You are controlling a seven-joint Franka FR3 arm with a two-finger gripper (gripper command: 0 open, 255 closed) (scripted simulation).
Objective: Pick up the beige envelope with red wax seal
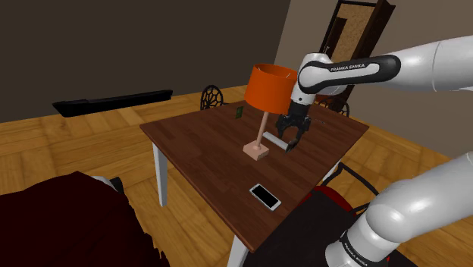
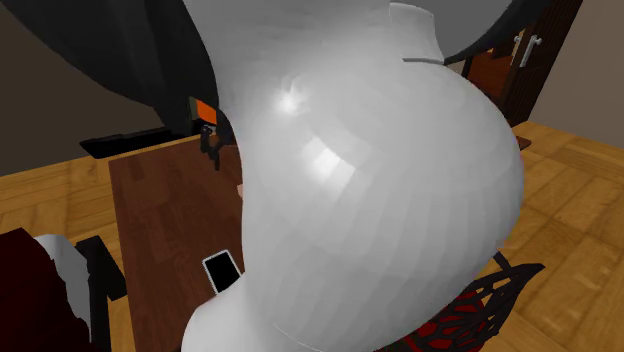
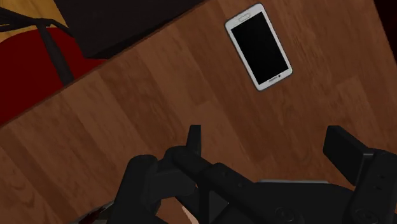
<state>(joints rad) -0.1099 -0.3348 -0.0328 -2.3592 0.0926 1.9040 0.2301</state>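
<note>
Hand [image 1: 291, 144] hangs low over the table [image 1: 205, 148], just right of the orange lamp [image 1: 269, 87] in the shoulder view. The pale grey envelope [image 1: 276, 139] is right at its tips, beside the lamp's base. Honestly can't tell if it's clamped or open. A phone [image 1: 265, 196] lies lower in the frame.

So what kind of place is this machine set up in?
Most likely a room in a home, perhaps a dining room: a wooden table carrying an orange-shaded lamp and a phone, a chair beside it, and a plank floor.
</note>
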